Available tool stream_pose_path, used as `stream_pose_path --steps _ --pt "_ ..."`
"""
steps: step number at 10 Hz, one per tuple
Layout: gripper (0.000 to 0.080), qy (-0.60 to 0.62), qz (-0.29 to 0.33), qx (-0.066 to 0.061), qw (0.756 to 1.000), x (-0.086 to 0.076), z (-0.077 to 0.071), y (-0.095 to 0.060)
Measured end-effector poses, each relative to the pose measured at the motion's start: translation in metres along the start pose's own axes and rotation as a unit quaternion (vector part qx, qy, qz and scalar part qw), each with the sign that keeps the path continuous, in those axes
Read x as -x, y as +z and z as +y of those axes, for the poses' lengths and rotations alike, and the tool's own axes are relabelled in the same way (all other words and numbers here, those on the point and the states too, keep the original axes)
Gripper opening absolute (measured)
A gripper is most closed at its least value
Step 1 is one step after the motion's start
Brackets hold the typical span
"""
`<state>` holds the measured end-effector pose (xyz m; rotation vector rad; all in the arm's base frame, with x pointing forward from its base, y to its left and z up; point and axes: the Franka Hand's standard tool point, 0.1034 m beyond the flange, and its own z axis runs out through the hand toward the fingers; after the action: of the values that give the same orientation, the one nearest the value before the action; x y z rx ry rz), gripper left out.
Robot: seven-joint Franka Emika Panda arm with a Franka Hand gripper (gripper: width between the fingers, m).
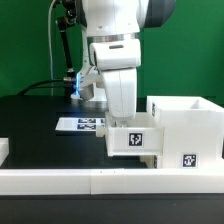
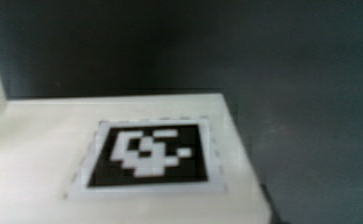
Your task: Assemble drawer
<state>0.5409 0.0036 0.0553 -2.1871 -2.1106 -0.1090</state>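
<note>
A: What does the wrist view add?
B: A blurred close-up of a tray's black-and-white tag.
A: And outside?
B: A black table, a green backdrop, and a white rail along the bottom. Centre frame, the arm hangs over a small tray, which touches the tall shell at right. The gripper is hidden; I cannot tell its width.
</note>
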Motion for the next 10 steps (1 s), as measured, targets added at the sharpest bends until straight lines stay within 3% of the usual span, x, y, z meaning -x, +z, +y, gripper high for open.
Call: stream_pose_path --steps 7,10 --pt "0.0042 0.0 0.002 0.001 1.0 -0.016 0.001 0.001" --pt "0.0042 -0.001 0.004 0.01 1.0 -0.024 0.004 0.003"
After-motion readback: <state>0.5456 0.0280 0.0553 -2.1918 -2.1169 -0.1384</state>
